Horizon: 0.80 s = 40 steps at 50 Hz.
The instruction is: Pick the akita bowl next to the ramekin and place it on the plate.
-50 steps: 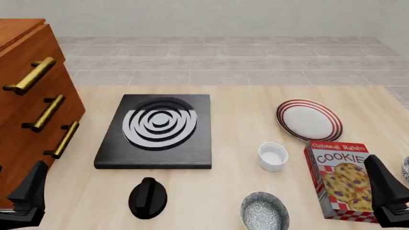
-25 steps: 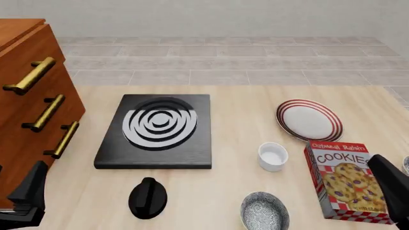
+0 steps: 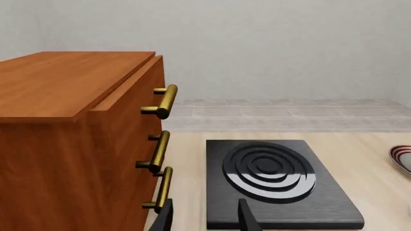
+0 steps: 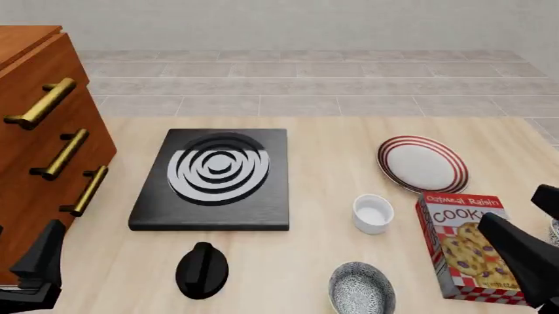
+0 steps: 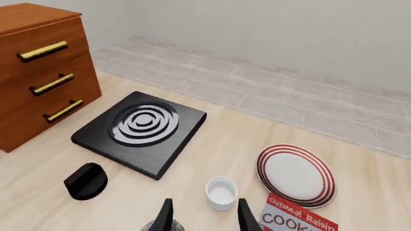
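While upright, mouth up — akita bowl round, near ramekin.

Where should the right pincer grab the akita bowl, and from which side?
Probably the rim, from above. The akita bowl sits upright and open, with a thin dark rim one finger can drop inside while the other stays outside. Take the rim's right part: the ramekin stands apart behind it, and the cookie box to its right looks clear. The right pincer is open.
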Each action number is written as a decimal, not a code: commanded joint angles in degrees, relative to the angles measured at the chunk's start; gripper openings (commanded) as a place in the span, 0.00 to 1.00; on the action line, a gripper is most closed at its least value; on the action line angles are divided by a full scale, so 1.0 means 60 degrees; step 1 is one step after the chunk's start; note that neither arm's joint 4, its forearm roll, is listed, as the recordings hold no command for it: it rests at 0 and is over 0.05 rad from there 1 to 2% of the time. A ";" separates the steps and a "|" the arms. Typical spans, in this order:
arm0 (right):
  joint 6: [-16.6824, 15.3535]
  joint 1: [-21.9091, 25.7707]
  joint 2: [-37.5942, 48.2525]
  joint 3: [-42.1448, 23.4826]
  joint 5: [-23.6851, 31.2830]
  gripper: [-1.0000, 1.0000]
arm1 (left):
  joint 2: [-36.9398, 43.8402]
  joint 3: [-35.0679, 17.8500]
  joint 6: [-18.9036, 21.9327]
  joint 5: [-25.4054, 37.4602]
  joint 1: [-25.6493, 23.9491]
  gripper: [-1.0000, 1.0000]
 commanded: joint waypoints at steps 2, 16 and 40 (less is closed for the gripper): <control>0.0068 0.1012 0.0838 -0.0211 0.0246 1.00 | 0.0001 0.0000 -0.0003 0.0000 0.0002 1.00; -0.0023 0.1926 0.1560 -0.0117 0.0191 1.00 | 0.0001 0.0000 -0.0001 0.0000 -0.0001 1.00; -0.0141 0.2459 0.2181 0.0120 0.0513 1.00 | 0.0002 0.0000 -0.0002 0.0000 0.0000 1.00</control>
